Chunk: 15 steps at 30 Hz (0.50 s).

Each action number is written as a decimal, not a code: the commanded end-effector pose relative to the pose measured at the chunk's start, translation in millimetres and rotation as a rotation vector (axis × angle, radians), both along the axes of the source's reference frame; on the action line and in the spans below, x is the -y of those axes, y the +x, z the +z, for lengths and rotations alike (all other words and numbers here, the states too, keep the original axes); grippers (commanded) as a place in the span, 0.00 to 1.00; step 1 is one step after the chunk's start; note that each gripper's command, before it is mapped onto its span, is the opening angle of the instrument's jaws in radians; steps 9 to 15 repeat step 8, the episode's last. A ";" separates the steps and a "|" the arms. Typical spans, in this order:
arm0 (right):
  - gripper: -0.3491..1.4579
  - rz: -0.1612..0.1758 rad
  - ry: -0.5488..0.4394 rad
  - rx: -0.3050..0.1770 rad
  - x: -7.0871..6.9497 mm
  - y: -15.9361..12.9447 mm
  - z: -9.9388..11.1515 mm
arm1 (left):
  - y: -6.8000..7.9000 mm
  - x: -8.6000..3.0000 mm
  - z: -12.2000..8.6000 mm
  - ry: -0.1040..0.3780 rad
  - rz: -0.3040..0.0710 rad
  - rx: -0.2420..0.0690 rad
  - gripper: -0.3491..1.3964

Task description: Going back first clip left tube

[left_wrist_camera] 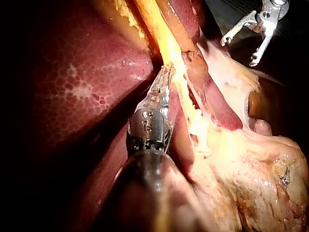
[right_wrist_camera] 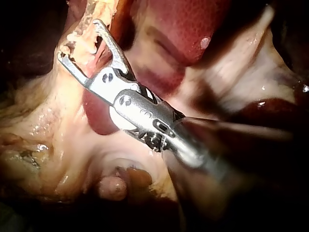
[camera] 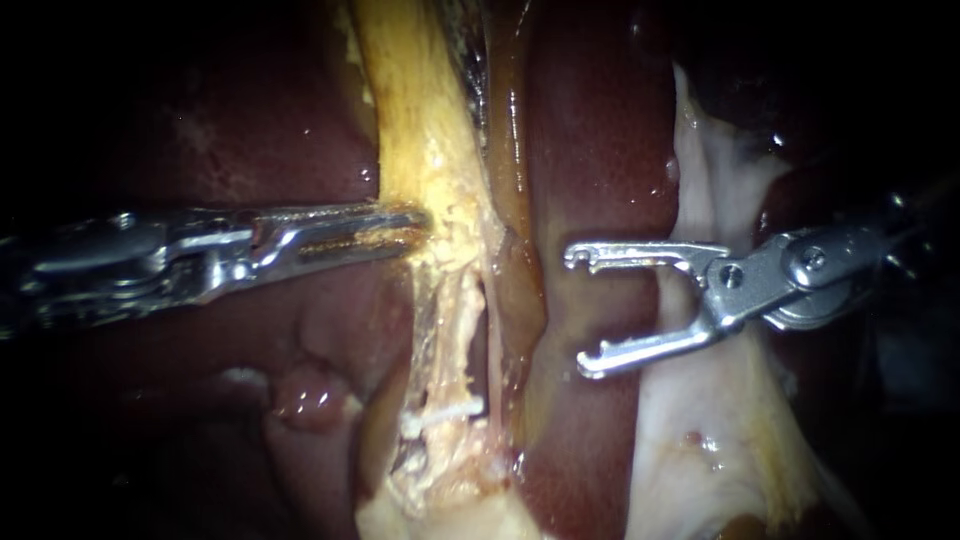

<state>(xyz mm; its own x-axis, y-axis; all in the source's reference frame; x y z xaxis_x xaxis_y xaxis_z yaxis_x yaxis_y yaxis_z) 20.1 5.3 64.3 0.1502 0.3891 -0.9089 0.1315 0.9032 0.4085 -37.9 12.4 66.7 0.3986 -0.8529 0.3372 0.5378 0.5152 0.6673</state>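
1. The right instrument [camera: 578, 312] hangs over the liver [camera: 600, 130], just beside the tubes. Its claw gapes wide and holds nothing, with no clip loaded that I can see.
2. The left instrument [camera: 415, 228] has its claw closed on the yellow tissue strand [camera: 420, 120], above the left tube [camera: 452, 330], and holds it taut.
3. The clip [camera: 447, 411] lies white and crosswise on the left tube, low down and well apart from both claws. The clipping looks done. What is left, I judge, is to draw the right instrument clear.
4. Risk 1: the open claw ends in hooked tips. On a careless pull-back, 1 tip could snag the amber strand [camera: 515, 300] next to the left tube, or the pale tissue [camera: 720, 430] behind the claw, and tear it.
5. Risk 2: if the left claw slips or tugs harder, the tension on the tube shifts. That could drag or loosen the clip.
6. Risk 3: the lower tip could scrape the liver beneath it and make the surface ooze.
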 end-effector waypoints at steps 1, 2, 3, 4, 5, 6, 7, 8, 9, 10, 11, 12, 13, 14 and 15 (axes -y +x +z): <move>0.52 0.001 0.001 -0.001 -0.1 0.0 -0.1 | 0.0 0.0 0.0 0.000 0.001 0.000 0.00; 0.52 0.001 0.001 -0.001 -0.1 0.0 -0.1 | 0.0 0.0 0.0 0.000 0.001 0.000 0.00; 0.52 0.001 0.001 0.000 -0.1 0.0 -0.1 | 0.0 0.0 0.0 0.000 0.001 0.000 0.00; 0.52 0.001 0.001 0.000 -0.1 0.0 -0.1 | 0.0 0.0 0.0 0.000 0.001 0.000 0.00; 0.52 0.001 0.001 0.000 -0.1 0.0 -0.1 | 0.0 0.0 0.0 0.000 0.001 0.000 0.00; 0.52 0.001 0.001 0.000 -0.1 0.0 -0.1 | 0.0 0.0 0.0 0.000 0.001 0.000 0.00; 0.52 0.001 0.001 0.000 -0.1 0.0 -0.1 | 0.0 0.0 0.0 0.000 0.001 0.000 0.00; 0.52 0.001 -0.005 -0.001 -0.1 0.0 -0.1 | 0.0 0.0 0.0 0.000 0.001 0.000 0.00; 0.52 0.001 -0.005 -0.001 -0.1 0.0 -0.1 | 0.0 0.0 0.0 0.000 0.001 0.000 0.00; 0.52 0.001 -0.005 -0.001 -0.1 0.0 -0.1 | 0.0 0.0 0.0 0.000 0.001 0.000 0.00; 0.52 0.001 -0.005 -0.001 -0.1 0.0 -0.1 | 0.0 0.0 0.0 0.000 0.001 0.000 0.00; 0.52 0.001 -0.005 -0.001 -0.1 0.0 -0.1 | 0.0 0.0 0.0 0.000 0.001 0.000 0.00; 0.52 0.001 -0.005 -0.001 -0.1 0.0 -0.1 | 0.0 0.0 0.0 0.000 0.001 0.000 0.00; 0.52 0.001 -0.005 -0.001 -0.1 0.0 -0.1 | 0.0 0.0 0.0 0.000 0.001 0.000 0.00; 0.52 0.001 -0.005 -0.001 -0.1 0.0 -0.1 | 0.0 0.0 0.0 0.000 0.001 0.000 0.00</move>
